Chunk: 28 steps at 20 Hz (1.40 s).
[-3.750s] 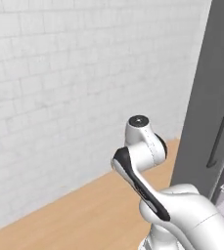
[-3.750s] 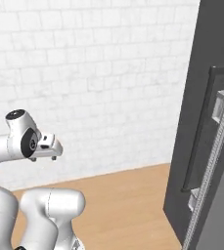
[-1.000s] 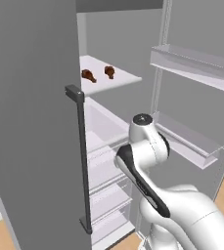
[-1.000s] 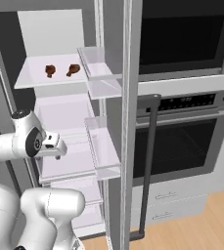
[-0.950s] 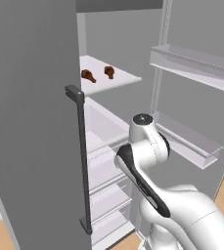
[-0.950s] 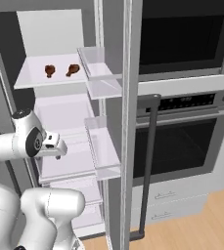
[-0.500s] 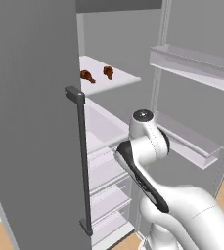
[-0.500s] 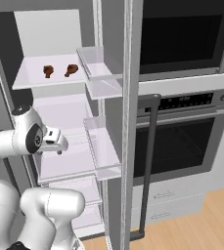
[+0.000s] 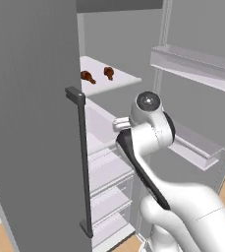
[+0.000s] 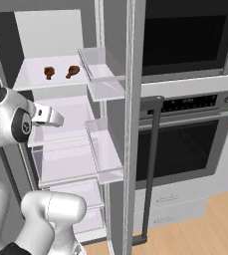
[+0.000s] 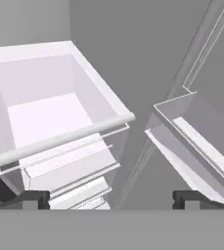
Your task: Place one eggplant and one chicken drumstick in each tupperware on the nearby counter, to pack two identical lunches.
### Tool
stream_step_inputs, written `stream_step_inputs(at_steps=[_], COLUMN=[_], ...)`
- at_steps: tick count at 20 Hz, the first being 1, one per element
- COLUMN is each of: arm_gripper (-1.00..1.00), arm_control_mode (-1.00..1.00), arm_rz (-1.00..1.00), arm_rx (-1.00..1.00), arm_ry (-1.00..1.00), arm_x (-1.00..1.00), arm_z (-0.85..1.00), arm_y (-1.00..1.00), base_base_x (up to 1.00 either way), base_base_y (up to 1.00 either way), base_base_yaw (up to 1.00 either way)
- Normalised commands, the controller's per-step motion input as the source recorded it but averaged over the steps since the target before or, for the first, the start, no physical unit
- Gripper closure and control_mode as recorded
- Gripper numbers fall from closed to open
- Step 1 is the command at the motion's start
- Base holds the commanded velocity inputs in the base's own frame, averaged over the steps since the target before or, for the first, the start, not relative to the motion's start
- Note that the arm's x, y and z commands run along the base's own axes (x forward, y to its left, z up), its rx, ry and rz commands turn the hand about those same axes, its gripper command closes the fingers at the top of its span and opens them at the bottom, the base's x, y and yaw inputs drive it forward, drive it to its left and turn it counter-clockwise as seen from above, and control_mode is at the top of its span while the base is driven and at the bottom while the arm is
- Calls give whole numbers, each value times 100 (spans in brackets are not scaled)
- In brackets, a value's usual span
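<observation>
Tool [image 11: 111, 197] agape, facing fridge shelves [image 11: 55, 127]

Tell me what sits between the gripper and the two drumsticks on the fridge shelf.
Nothing visible blocks the way. The fridge door stands open, and both drumsticks lie uncovered on the upper shelf. The open gripper sits lower, in front of the shelf below, so it would need to rise to reach them.
</observation>
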Motion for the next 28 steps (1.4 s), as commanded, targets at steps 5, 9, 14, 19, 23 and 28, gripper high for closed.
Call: stream_step_inputs(at_steps=[5, 9, 14, 19, 23, 28], arm_gripper=[-100, -100, -100, -100, -100, -100], arm_control_mode=[-100, -100, -100, -100, -100, -100], arm_rz=[0, 0, 0, 0, 0, 1], arm_rx=[0, 6, 15, 2, -3, 0], arm_ry=[-34, -11, 9, 15, 0, 4], arm_x=[0, 0, 3, 19, 42, 82], arm_z=[100, 100, 100, 27, -27, -1], arm_y=[0, 0, -7, 1, 0, 0], base_base_x=[0, 0, 0, 0, 0, 0], base_base_y=[0, 0, 0, 0, 0, 0], base_base_yaw=[0, 0, 0, 0, 0, 0])
